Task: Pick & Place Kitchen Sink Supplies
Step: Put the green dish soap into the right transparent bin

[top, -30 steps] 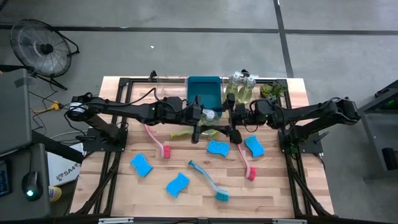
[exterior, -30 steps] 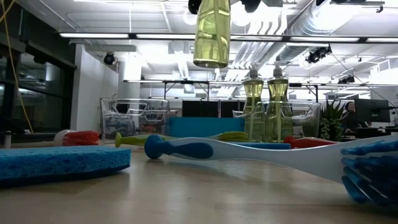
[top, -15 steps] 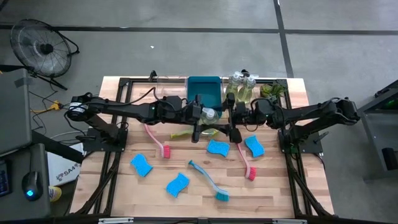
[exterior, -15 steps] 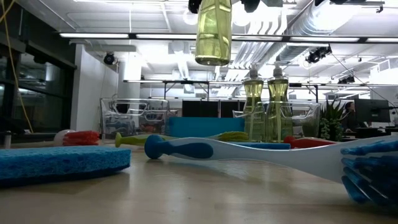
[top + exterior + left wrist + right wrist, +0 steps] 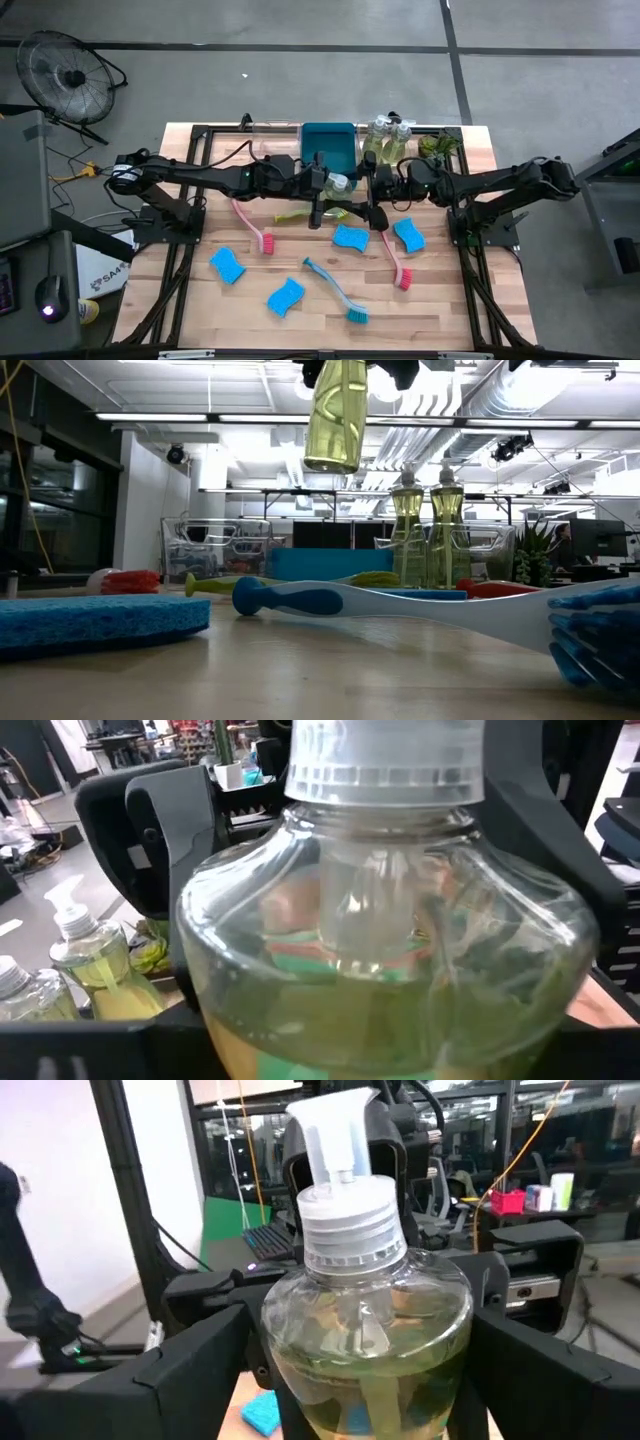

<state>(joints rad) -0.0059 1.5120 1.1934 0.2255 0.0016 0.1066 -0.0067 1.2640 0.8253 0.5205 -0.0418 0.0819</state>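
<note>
Both end effectors, left and right, grasp one pump bottle raised above the counter.

Blue bin at the table's far edge, centre; clear tray just left of it; green plant at far right corner; fan on floor, beyond the table's left corner
</note>
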